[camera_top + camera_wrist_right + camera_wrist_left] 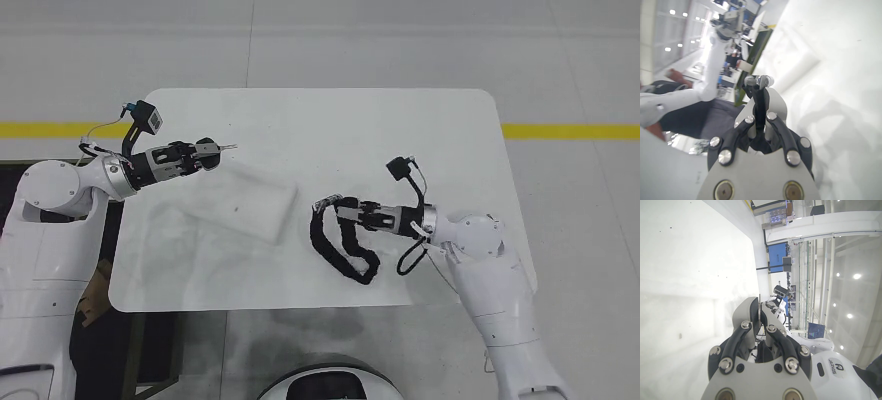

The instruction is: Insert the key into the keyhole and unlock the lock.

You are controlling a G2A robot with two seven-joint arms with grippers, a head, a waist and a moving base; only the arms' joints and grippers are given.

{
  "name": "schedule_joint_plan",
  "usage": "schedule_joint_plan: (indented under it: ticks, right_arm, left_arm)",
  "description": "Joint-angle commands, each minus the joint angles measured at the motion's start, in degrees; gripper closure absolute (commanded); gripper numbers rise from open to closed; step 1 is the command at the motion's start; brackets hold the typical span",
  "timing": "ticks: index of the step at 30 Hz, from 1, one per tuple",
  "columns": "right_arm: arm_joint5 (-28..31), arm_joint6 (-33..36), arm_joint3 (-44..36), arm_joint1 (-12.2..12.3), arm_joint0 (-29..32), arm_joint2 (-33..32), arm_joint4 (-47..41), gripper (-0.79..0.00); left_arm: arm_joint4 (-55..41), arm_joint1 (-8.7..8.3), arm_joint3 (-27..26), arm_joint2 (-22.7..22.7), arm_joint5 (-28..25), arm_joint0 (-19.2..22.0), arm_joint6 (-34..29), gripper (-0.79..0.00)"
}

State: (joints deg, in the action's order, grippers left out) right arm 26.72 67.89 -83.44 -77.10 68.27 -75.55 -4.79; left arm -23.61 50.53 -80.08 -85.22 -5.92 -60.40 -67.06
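Key (pixel 228 148) sits pinched in the closed left tool (pixel 214 150) toward ten o'clock over the worktop (pixel 400 130), well apart from the lock (pixel 330 245) clamped in the right tool (pixel 337 208) just off centre toward four o'clock, so insertion and turning likely remain.

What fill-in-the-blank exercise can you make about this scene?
1. The left gripper is shut on a thin metal ____.
2. The right gripper is shut on the ____.
3. The cable is ____ in colour.
4. Both grippers are over the white ____.

Missing words: key; lock; black; table.
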Motion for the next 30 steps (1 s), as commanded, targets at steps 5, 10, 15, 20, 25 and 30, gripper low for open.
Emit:
schedule_joint_plan:
  ticks: [5, 10, 15, 20, 25, 30]
  right_arm:
    - [-1.1, 7.2, 8.3, -0.9, -2.8, 3.4, -21.8, 0.0]
    - [-4.0, 10.1, 14.2, -1.4, -6.1, 4.8, -27.3, 0.0]
    - [-2.7, 9.1, 15.3, -1.1, -7.3, 4.4, -23.2, 0.0]
    - [-2.7, 9.1, 15.3, -1.1, -7.3, 4.4, -23.2, 0.0]
    - [-6.2, 4.5, 9.1, -1.2, -0.6, 3.8, -28.9, 0.0]
    - [-8.9, 3.4, 10.9, -2.6, -0.5, 6.5, -41.4, 0.0]
  left_arm:
    - [0.0, 0.0, 0.0, 0.0, 0.0, 0.0, 0.0, 0.0]
    - [0.0, 0.0, 0.0, 0.0, 0.0, 0.0, 0.0, 0.0]
    - [0.0, 0.0, 0.0, 0.0, 0.0, 0.0, 0.0, 0.0]
    - [0.0, 0.0, 0.0, 0.0, 0.0, 0.0, 0.0, 0.0]
    - [-1.8, 0.22, -5.3, -0.3, -1.6, -4.8, 3.0, 0.0]
    - [-8.7, 1.31, -10.0, 1.5, -4.7, -9.4, 6.7, 0.0]
